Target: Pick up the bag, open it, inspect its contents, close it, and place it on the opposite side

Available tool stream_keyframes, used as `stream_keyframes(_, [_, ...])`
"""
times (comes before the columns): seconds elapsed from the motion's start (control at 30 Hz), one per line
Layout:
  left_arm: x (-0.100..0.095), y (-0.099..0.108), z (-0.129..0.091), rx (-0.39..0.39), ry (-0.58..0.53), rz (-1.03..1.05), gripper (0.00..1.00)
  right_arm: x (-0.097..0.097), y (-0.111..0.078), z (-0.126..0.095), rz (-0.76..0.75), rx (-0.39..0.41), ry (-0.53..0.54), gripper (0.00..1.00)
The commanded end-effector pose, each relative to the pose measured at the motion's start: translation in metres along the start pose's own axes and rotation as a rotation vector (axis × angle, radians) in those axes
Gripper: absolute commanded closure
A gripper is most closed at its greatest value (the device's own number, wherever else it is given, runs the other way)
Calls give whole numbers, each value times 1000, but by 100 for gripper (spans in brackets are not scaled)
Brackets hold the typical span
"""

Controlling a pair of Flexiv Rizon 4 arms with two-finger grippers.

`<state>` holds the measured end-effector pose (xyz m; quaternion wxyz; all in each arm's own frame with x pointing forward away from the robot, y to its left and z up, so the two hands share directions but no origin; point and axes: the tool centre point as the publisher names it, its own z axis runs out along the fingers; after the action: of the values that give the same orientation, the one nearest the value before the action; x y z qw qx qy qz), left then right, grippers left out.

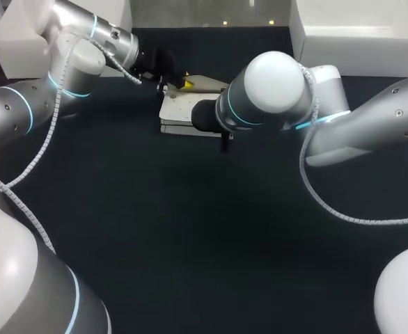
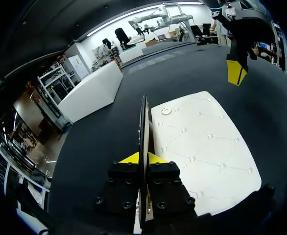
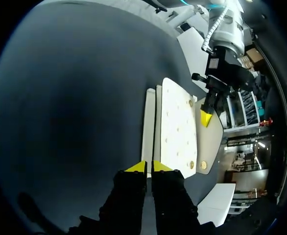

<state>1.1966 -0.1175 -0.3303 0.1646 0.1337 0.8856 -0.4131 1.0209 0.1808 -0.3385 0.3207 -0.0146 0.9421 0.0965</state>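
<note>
A white quilted bag (image 1: 183, 111) lies flat at the back middle of the dark table. My left gripper (image 1: 182, 83) is at the bag's far edge, shut on its raised flap (image 2: 144, 125), which stands on edge between the yellow tips (image 2: 144, 159). My right arm reaches over the bag's near right corner, and its wrist hides its gripper in the head view. In the right wrist view the right gripper (image 3: 149, 167) sits at the edge of the bag (image 3: 175, 122), its tips a narrow gap apart with nothing visibly between them. The left gripper (image 3: 205, 117) shows beyond, holding the flap.
White boxes stand at the back left (image 1: 16, 42) and back right (image 1: 361, 31) of the table. The dark tabletop (image 1: 190, 229) stretches in front of the bag.
</note>
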Motion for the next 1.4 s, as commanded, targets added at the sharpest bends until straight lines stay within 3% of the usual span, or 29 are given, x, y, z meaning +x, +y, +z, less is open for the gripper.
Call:
stream_keyframes(0.03, [15, -7, -5, -25, -39, -15, 100, 3, 1, 7, 2, -1, -1, 62])
stream_keyframes(0.13, [19, -8, -7, -27, -41, -34, 100, 4, 0, 8, 4, 0, -2, 55])
stream_keyframes(0.23, [22, -11, -10, -24, -42, -37, 100, 4, -1, 8, 5, 2, -7, 54])
stream_keyframes(0.63, [27, -12, -10, -35, -21, -38, 100, 2, -15, 21, 5, 41, -20, 60])
stream_keyframes(1.07, [24, -2, 1, -39, 22, -64, 100, 0, -16, 34, -22, 74, -54, 63])
stream_keyframes(1.4, [24, 1, 1, -45, 33, -69, 100, -3, -16, 37, -14, 77, -69, 76])
